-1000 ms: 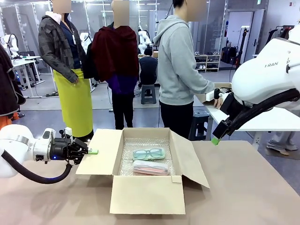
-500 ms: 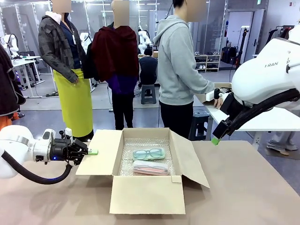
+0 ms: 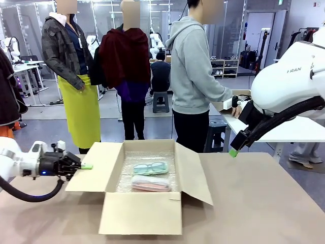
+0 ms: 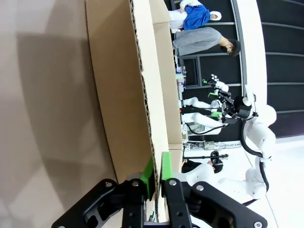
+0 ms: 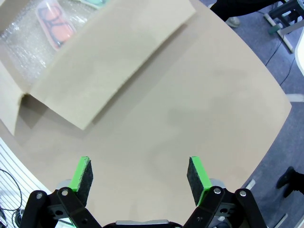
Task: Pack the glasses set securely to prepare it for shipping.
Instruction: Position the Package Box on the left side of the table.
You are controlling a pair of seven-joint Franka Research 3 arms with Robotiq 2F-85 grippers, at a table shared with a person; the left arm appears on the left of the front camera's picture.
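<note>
The cardboard box (image 3: 147,188) is sitting farther toward the robot's left and nearer the camera than a moment ago, and the left gripper (image 3: 84,165) is drawing back with it, clamped on the edge of the left flap (image 3: 86,175). In the left wrist view the green pads (image 4: 148,173) are pinching that corrugated flap edge between them. The right gripper (image 5: 140,178) is hanging well above and to the right of the box, jaws wide apart and holding nothing, in the same place as before.

The glasses set is lying inside the box on bubble wrap (image 3: 152,155), just past the flap from the left gripper: the mint-green case (image 3: 150,168) farther from the camera, the pink case (image 3: 150,183) touching or just beside it on the near side. Both are probably light, stiff shells with smooth, somewhat slippery sides, and the spectacles inside are fragile, so a gentle pinch across the short width at mid-length looks safest. The cardboard itself is light and bendy; pulling by one flap is likely dragging the box across the tabletop (image 3: 264,203) and could tilt or crease it. The cases are keeping their places in the box.
</note>
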